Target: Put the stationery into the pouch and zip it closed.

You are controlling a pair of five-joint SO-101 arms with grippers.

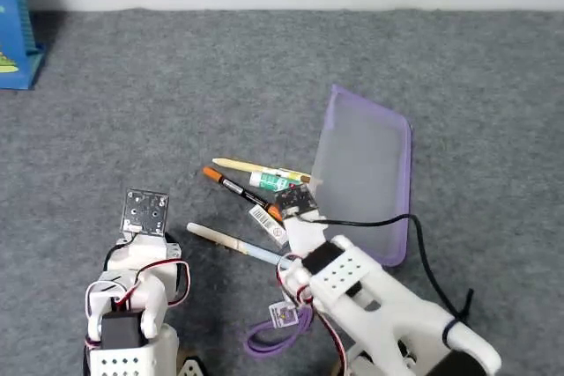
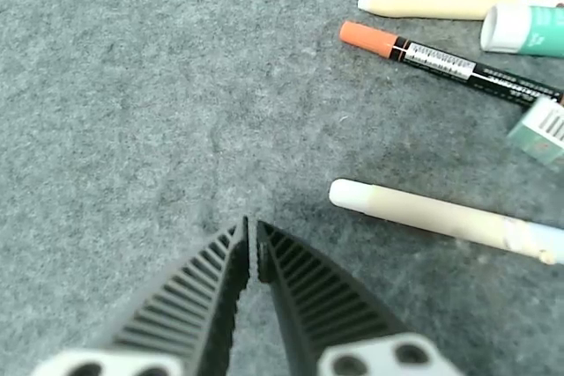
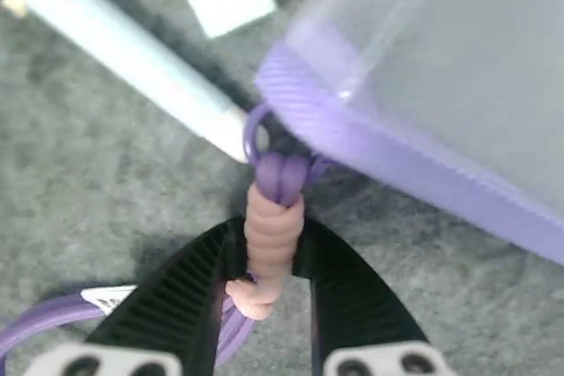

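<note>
The pouch [image 1: 366,165], purple and half transparent, is seen lying flat on the grey table [image 1: 176,85], right of the middle in the high view. Nothing can be made out inside it. The stationery is spread on the table just beside its left edge. A cream pencil [image 1: 256,166] is placed farthest from the arms. Next to it a green and white tube [image 1: 275,180] is found, close to the pouch. An orange-capped marker [image 1: 231,186] is laid slanted below them. A small labelled block [image 1: 267,220] is seen at the lower end of the marker. A cream and pale blue pen [image 1: 233,241] is placed nearest to the arms, apart from the others.

The right gripper [image 3: 269,233] is held at the near corner of the pouch. It is clenched on a pinkish piece [image 3: 273,213] that is tied by a purple loop to a ring at this corner. This piece is probably the zipper pull, but the zip itself is not clearly seen. A purple cord [image 1: 275,338] is curled on the table beside the right arm.

The left gripper [image 2: 251,239] is held low over bare table, left of the stationery and near the cream end of the pen. Its jaws are pressed together and nothing is gripped.

A blue object [image 1: 13,33] is seen at the far left edge.
</note>
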